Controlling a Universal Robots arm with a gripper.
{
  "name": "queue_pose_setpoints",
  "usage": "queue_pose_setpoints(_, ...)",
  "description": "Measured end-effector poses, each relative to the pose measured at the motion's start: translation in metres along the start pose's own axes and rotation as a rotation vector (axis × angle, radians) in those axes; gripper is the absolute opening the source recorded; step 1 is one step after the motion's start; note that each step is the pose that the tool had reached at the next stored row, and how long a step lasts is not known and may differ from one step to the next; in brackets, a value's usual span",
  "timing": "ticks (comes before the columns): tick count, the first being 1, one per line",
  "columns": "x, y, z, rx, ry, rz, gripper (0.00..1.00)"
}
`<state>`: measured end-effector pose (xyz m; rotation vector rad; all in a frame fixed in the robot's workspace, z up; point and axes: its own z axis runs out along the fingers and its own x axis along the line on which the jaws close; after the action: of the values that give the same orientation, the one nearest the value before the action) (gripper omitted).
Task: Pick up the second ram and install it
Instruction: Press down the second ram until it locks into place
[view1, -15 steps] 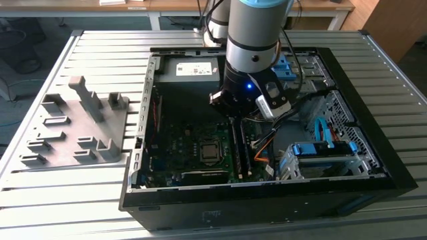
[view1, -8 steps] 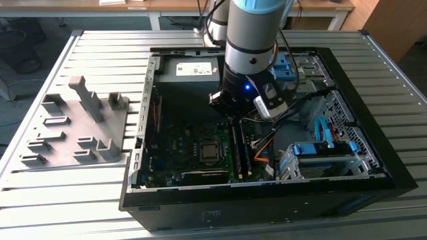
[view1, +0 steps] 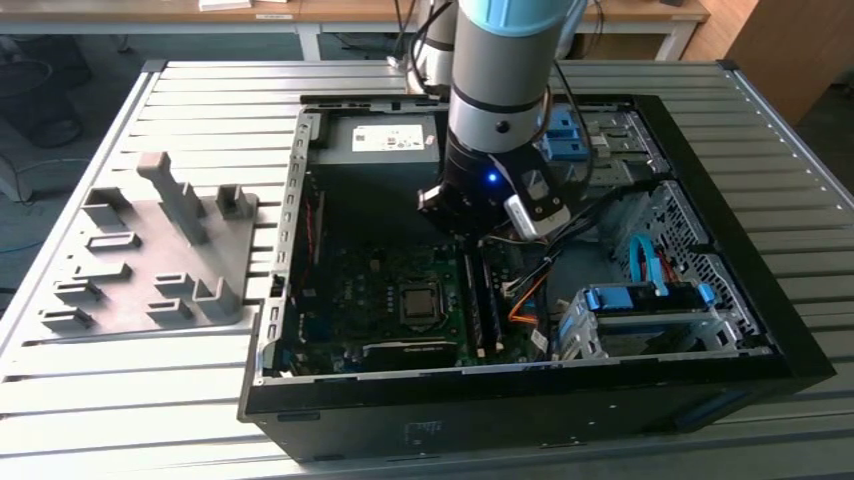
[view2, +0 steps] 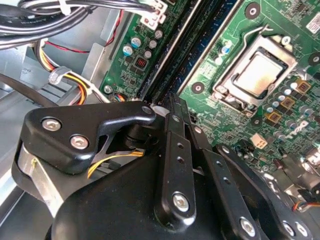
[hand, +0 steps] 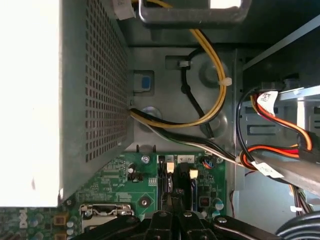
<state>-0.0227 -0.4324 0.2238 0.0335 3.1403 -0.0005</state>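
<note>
- Standing edge-up along the long black memory slots (view2: 174, 47) of the green motherboard (view2: 235, 127): the thin, narrow blue circuit-board stick (view2: 202, 50) taken to be the second ram. In the second wrist view, one end runs in under the tips of the black linkage gripper (view2: 172, 102). Whether it is fully seated cannot be told.
- Handling, judged: light, stiff and brittle. It will not flex, and it would likely twist or crack if loaded off-axis. The flat faces carry chips and the lower edge carries contacts, so hold belongs on the two long faces near mid-length. Any press should go straight down on the top edge.
- Jaws: drawn close, with little or no gap seen between them in both wrist views. Whether they pinch the blue stick, only rest against it or stand just clear cannot be told.
- Gripper position: low inside the open black computer case (view1: 534, 410), directly over the slot row and beside the silver square processor socket (view2: 257, 67).
- Surroundings: the case lies on the slatted grey metal bench (view1: 200, 400). A grey moulded parts holder (view1: 147, 250) sits well apart, at the exterior view's left.
</note>
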Motion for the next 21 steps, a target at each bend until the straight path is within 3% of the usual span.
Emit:
queue_pose_setpoints(14,0.0002,0.0009,0.0064,0.0002,0.0001,-0.006,0.1)
queue_pose_setpoints(16,0.0001,0.0012,0.0029,-0.002,-0.0009,-0.006,0.1)
queue_pose_setpoints(19,0.0001,0.001,-0.0086,-0.0002,-0.0002,-0.006,0.1)
queue_pose_setpoints(21,0.0001,0.0006,-0.0094,-0.0003,-0.0002,-0.007,0.1)
